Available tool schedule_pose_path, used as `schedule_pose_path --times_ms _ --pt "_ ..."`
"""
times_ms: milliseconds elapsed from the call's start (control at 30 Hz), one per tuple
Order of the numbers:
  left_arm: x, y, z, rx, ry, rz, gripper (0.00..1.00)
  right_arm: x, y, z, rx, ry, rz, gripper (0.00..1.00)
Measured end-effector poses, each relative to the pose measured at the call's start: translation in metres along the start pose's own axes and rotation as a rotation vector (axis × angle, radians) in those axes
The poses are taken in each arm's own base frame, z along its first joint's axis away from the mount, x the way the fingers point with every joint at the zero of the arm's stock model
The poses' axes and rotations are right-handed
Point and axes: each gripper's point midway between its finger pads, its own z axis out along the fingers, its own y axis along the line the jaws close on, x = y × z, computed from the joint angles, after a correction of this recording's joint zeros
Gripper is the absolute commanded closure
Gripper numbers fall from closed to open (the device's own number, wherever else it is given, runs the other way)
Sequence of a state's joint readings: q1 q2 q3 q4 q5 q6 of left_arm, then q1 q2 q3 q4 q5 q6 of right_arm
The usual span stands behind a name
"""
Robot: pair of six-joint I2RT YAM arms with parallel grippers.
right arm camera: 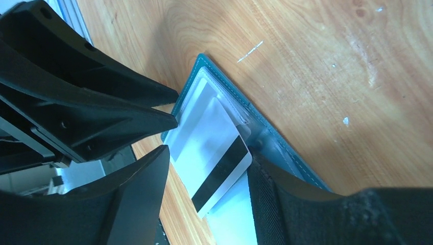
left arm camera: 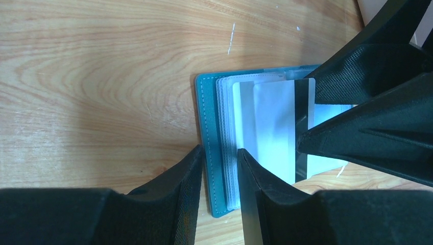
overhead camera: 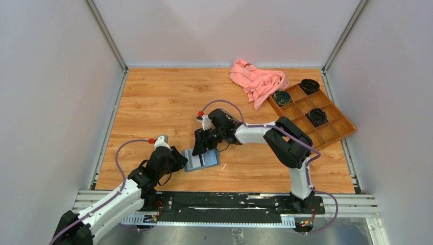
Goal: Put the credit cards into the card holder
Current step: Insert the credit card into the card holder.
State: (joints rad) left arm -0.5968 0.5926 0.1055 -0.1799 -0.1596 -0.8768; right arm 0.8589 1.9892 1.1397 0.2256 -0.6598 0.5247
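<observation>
The step in hand is seating one card in the holder. The holder lies open on the surface and the card is partly inside a clear sleeve.

The left gripper is narrowed across the holder's outer edge. The teal cover and the sleeve edges sit between its fingers, and it appears to pinch them. The right gripper is spread. The card's black-striped edge lies between its fingers and touches one. A gap shows at the other, so the card does not look clamped.

To finish well:
- Push the card along its width, away from the right gripper and toward the left one.
- Keep the card flat and square to the sleeve mouth, because a skewed card would probably jam on the sleeve edge.
- Have the left gripper hold firm, or the holder is likely to slide on the smooth wood.
- Push lightly and low, so the fingertips do not snag the sleeve.

How far the card has entered is hard to judge.
</observation>
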Motion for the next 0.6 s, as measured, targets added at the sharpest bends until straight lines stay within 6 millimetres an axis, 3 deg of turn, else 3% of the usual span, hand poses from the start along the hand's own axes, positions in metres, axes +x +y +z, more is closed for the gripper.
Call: schedule_pose_path --times_ms 600 --pt "0.002 -0.002 0.0 0.013 0.012 -0.003 0.64 0.008 -0.005 -0.012 0.023 0.058 -0.193 0.33"
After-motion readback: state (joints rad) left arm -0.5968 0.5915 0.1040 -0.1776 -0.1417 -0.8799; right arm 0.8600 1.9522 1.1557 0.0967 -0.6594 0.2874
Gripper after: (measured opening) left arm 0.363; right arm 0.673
